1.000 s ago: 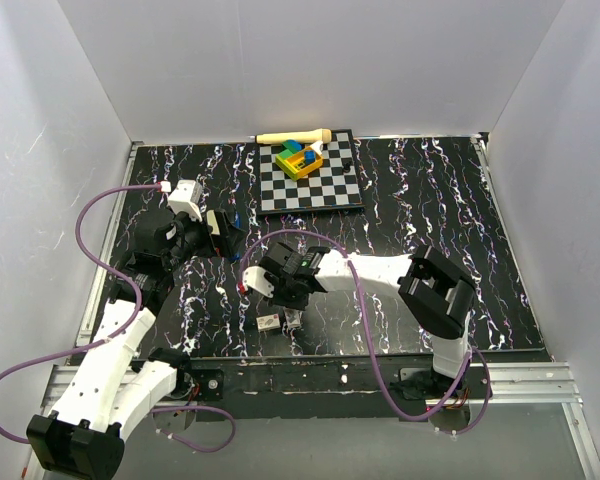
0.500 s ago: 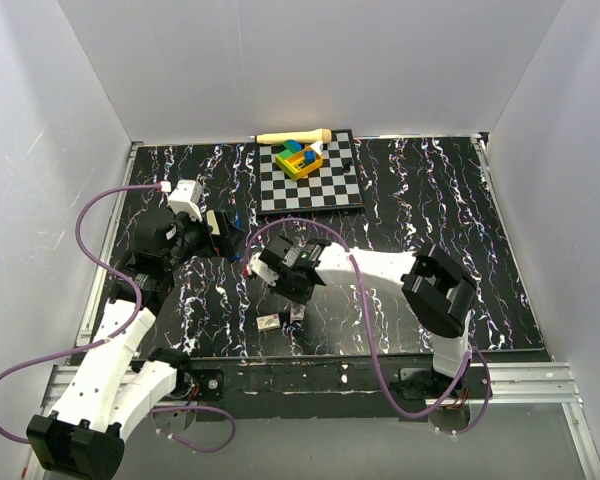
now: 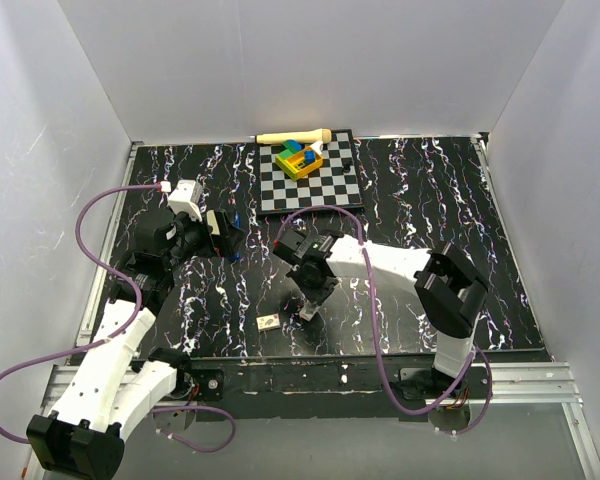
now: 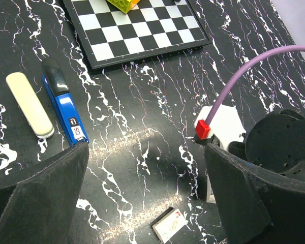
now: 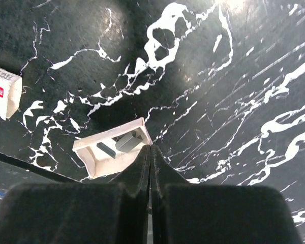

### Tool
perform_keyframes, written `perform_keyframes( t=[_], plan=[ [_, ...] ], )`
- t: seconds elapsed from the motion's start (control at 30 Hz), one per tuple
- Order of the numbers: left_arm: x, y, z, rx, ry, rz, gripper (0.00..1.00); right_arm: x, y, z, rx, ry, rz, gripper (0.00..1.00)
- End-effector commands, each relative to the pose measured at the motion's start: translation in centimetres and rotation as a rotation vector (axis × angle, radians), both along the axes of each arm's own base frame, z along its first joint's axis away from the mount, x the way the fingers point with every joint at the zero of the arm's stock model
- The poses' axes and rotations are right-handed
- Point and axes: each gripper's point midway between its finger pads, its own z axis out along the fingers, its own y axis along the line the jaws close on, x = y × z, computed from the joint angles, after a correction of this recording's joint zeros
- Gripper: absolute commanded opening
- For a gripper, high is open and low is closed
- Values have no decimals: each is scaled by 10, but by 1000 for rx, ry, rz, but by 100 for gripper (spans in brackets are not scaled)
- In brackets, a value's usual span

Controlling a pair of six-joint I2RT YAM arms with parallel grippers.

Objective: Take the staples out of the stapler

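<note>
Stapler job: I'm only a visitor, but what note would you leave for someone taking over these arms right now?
Left gripper: open, empty, hovering near the stapler.
Right gripper: shut, tips at the rim of a small white tray holding grey staple strips. I cannot tell whether it pinches the tray.
Stapler: flat on the table beside a cream oblong piece, in neither gripper.
Done: unclear, since the stapler's inside is hidden.
Left: probably open the stapler and remove any staples.

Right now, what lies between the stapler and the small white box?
Nothing: the left wrist view shows only bare marbled tabletop between the stapler and the small white box.
</note>
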Motion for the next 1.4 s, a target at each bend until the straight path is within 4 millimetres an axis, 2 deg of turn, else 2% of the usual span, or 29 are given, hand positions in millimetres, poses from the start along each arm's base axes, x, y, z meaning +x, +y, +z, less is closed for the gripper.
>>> perform_keyframes(
  t=[0.0,0.33,0.43,0.9,1.1,1.2,1.37],
  plan=[
    [0,0,1,5,-3,-4,98,-10,-8,8,3,23,-186,1],
    [0,-1,-2,8,7,-7,98,-15,-8,0,8,52,-226,1],
    [1,-2,-5,9,19,-13,98,-16,-7,-1,7,57,-232,10],
    [2,-5,-13,12,45,-24,98,-14,-4,-2,17,52,-238,22],
    [0,-9,-13,11,45,-43,98,-6,-11,5,5,-4,-216,28],
    [-4,-17,-19,10,75,-61,98,-1,-16,9,-10,-42,-173,31],
    [-20,-33,-47,-38,212,-80,98,-1,-20,10,3,-53,-104,31]
  ],
)
